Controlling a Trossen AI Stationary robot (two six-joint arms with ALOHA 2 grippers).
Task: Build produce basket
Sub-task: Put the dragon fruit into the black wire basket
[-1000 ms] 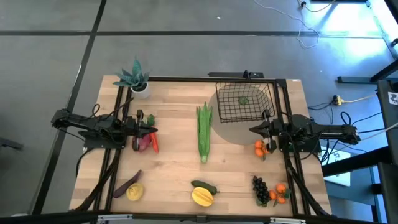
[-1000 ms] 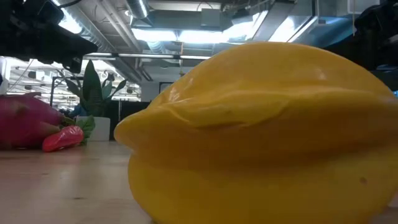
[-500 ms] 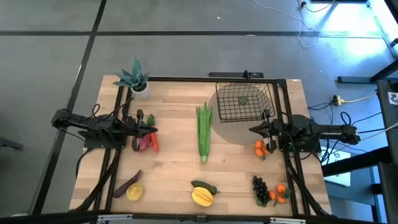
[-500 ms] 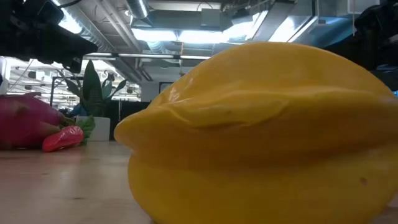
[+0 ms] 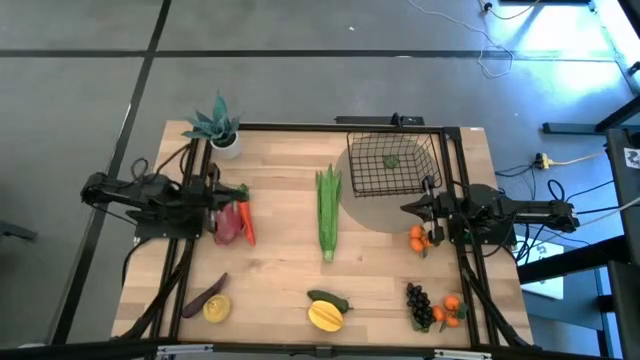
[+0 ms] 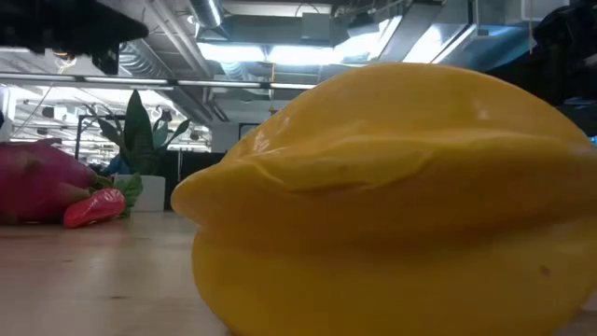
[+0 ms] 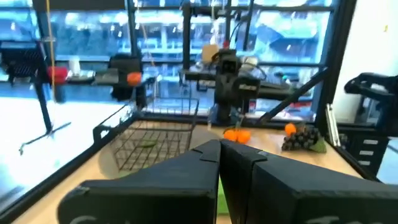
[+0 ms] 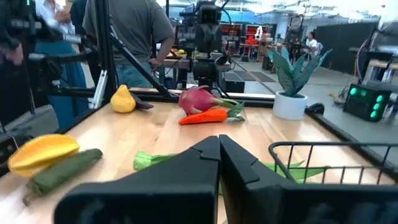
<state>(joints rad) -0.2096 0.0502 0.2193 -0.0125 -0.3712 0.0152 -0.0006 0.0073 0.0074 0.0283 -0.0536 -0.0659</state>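
The black wire basket (image 5: pixel 392 165) stands at the table's far right on a round grey mat, with a small green piece inside. The produce lies spread on the wood: green corn (image 5: pixel 328 212) in the middle, red radish (image 5: pixel 228 226) and carrot (image 5: pixel 247 230) at the left, eggplant (image 5: pixel 205 295) and lemon (image 5: pixel 217 308) near left, yellow mango (image 5: pixel 325 317) and green pepper (image 5: pixel 330 300) near middle, grapes (image 5: pixel 420 305) and oranges (image 5: pixel 418 237) at the right. My left gripper (image 5: pixel 235 193) hangs shut above the radish's far end. My right gripper (image 5: pixel 405 209) is shut, level, near the basket's near corner.
A potted plant (image 5: pixel 218 128) stands at the far left corner. Black frame rails (image 5: pixel 190 240) run along both side edges of the table. Bare wood lies between the corn and the radish. A person (image 8: pixel 124 31) stands beyond the table's left side.
My left gripper has risen, still shut, and now uncovers more of the radish and carrot below it; in the low view it has gone up to the picture's top. The produce and basket have not moved.
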